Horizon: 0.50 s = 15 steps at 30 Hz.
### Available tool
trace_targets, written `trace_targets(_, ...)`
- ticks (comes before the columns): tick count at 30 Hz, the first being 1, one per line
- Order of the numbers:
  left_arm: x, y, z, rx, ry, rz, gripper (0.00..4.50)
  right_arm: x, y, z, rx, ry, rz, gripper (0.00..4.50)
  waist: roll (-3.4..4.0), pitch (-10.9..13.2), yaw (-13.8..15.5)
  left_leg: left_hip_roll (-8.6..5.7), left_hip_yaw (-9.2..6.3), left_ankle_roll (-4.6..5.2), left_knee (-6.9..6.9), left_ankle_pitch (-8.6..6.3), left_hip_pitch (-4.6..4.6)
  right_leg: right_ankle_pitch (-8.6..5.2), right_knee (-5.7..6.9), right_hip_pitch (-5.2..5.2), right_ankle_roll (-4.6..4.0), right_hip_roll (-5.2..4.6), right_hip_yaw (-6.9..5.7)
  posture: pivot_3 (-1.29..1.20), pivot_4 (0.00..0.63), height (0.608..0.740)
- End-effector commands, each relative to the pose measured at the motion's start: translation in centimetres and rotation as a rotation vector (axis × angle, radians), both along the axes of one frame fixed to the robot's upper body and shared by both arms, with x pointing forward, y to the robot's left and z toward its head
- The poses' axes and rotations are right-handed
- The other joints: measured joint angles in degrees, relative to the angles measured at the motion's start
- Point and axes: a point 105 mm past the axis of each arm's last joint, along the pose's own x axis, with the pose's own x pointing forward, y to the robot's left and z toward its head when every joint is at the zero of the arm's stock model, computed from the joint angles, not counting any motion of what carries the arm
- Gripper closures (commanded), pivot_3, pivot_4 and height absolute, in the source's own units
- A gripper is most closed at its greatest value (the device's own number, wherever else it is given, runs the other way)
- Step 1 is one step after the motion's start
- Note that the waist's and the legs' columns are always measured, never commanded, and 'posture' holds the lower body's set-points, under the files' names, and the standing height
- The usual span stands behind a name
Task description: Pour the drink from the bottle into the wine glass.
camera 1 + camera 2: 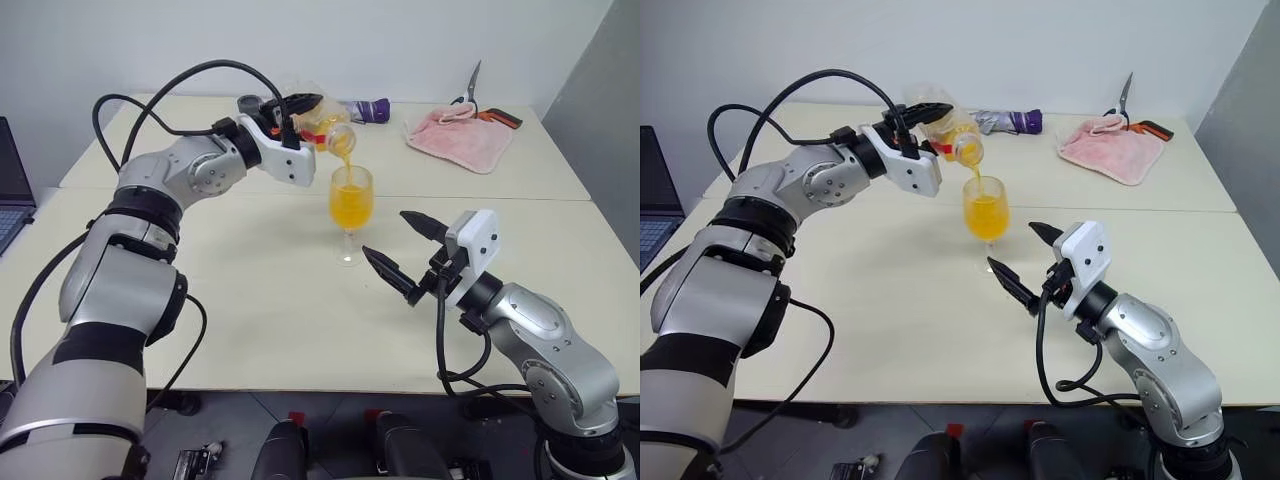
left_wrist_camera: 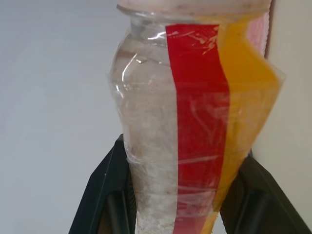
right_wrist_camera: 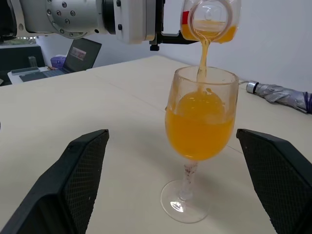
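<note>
Looking down from my head, I see my left gripper clamped on the small clear plastic bottle with a red label strip, held above the cream table. The bottle's long axis lies close to level, tipped mouth-down, its open mouth pointing right and toward the near side, just over the rim of the clear stemmed wine glass. A thin stream of orange-yellow translucent drink falls from the mouth into the bowl, which is already well filled. The glass stands upright on its round foot near the middle of the table. My right gripper hovers just right of and nearer than the glass, its two black fingers spread wide apart, holding nothing and touching nothing. At the far right lie a pink folded cloth and a pair of scissors; a folded grey and purple umbrella lies far behind the glass, and a laptop sits at the far left.

In my left wrist view, the bottle fills the space between my two black fingers, which press its sides; the remaining drink pools along one side beside the red strip.

In my right wrist view, the wine glass stands upright between my open fingers, apart from both. The bottle's round mouth faces this camera above the rim, with the stream dropping into the bowl.
</note>
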Motion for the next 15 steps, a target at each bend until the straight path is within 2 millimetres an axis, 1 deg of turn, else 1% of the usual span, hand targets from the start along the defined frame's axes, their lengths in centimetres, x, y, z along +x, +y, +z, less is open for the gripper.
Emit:
trace_targets(1,-0.20,-0.28,2.16,-0.050,-0.042,-0.011,2.79,-0.87,0.45,1.37,0.016,-0.063,0.029,0.00,0.00,0.00,-0.01,0.00,0.00,0.00,0.00,0.00,0.00,0.00,0.00,0.00,0.00,0.00,0.00,0.00,0.150,0.740)
trace_targets(9,0.11,-0.62,1.77,-0.168,0.064,-0.024,2.79,-0.79,0.51,1.55,0.023,-0.076,0.020,0.00,0.00,0.00,0.00,-0.01,0.00,0.00,0.01,0.00,0.00,0.00,0.01,0.00,0.00,0.00,0.00,0.00,0.150,0.740)
trace_targets(13,0.40,-0.70,1.59,-0.302,0.169,-0.040,2.79,-0.71,0.62,1.61,0.032,-0.079,0.020,0.00,0.00,0.00,-0.03,0.00,0.01,0.00,0.01,0.00,0.02,0.00,0.02,0.00,0.00,0.00,0.01,0.00,0.150,0.740)
trace_targets(15,0.28,-0.89,1.43,-0.298,0.181,-0.052,2.79,-0.67,0.70,1.63,0.032,-0.081,0.022,0.00,0.00,0.00,-0.07,0.00,0.02,0.00,0.01,0.00,0.02,0.00,0.04,0.00,0.00,0.00,0.01,0.00,0.150,0.740)
